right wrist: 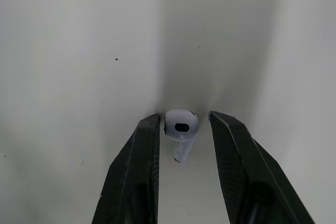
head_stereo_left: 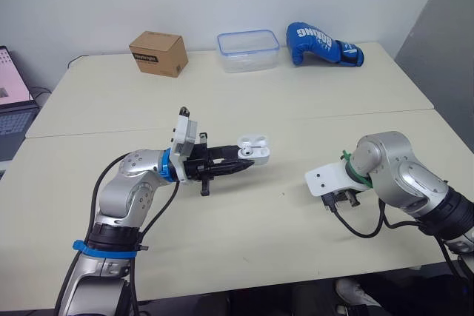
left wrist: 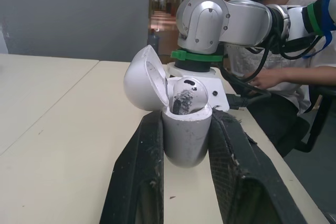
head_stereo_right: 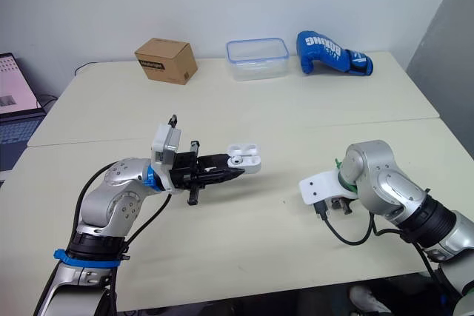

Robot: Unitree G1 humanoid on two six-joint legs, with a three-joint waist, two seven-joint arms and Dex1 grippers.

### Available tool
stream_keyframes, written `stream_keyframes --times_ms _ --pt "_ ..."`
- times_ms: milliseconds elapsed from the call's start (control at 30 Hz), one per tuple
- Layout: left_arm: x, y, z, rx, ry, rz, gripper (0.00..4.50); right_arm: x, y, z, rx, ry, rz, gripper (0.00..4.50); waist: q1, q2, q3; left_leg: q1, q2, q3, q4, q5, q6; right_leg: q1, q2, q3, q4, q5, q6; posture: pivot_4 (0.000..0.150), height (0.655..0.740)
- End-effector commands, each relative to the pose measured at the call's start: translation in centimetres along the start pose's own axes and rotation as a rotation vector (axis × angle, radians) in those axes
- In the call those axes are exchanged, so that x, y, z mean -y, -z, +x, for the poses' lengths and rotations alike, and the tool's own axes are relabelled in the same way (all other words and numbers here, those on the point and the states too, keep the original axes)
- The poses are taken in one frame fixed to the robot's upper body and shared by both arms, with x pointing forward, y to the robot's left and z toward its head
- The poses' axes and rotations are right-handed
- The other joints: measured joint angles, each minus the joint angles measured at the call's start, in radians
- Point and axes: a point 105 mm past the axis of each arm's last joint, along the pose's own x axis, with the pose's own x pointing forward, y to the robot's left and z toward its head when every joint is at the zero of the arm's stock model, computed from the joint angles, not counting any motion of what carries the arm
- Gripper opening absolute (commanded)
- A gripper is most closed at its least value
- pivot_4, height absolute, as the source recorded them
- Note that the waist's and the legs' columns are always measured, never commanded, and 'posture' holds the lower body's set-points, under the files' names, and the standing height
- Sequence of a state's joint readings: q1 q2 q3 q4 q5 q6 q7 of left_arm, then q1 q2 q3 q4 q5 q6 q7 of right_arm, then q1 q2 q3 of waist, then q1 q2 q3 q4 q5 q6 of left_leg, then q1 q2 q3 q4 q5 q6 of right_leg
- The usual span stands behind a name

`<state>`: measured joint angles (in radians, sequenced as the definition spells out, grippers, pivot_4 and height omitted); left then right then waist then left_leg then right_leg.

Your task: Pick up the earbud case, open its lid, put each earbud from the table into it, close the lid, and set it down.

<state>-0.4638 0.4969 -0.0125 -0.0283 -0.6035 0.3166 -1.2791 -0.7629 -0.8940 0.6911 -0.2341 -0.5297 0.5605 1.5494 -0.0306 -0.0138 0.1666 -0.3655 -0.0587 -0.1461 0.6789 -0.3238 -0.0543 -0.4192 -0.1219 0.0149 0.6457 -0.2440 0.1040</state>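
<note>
We hold our right claw (right wrist: 184, 115) released astride the small white plastic earbud (right wrist: 181, 126) on the worktop (right wrist: 79, 51); our left claw (left wrist: 186, 116) grips the open-lidded white earbud case (left wrist: 186, 142).

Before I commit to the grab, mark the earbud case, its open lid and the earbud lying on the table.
earbud case (left wrist: 186, 137), left wrist view, front of its lower shell.
lid (left wrist: 135, 81), left wrist view, outer dome of the open lid.
earbud (right wrist: 181, 123), right wrist view, its rounded head.

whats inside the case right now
One earbud sits in the open case, which the left gripper holds. The case's wall hides its stem and the rest of the inside.
</note>
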Motion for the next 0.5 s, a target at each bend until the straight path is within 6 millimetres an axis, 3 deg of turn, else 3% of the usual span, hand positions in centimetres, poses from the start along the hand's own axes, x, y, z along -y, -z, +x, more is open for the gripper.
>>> stream_keyframes --times_ms 33,167,500 --pt "0.24 -0.68 0.16 0.014 0.01 0.043 0.82 -0.79 -0.56 -0.11 0.002 -0.067 -0.031 1.5 0.0 0.0 0.0 0.0 0.0 0.0 0.0 0.0 0.0 0.0 0.0 0.0 0.0 0.0 0.0 0.15 0.7307" --pt "0.25 -0.66 0.14 0.014 0.008 0.043 0.82 -0.81 -0.45 -0.11 -0.003 -0.067 -0.032 0.39 -0.001 0.0 0.0 0.0 0.0 0.0 0.0 0.0 0.0 0.0 0.0 0.0 0.0 0.0 0.0 0.15 0.7307" --pt "0.21 -0.58 0.08 0.015 0.005 0.043 0.82 -0.81 -0.36 -0.34 0.006 -0.054 0.001 0.38 -0.001 0.0 0.0 0.0 0.0 0.0 0.0 0.0 0.0 0.0 0.0 0.0 0.0 0.0 0.0 0.15 0.7307"
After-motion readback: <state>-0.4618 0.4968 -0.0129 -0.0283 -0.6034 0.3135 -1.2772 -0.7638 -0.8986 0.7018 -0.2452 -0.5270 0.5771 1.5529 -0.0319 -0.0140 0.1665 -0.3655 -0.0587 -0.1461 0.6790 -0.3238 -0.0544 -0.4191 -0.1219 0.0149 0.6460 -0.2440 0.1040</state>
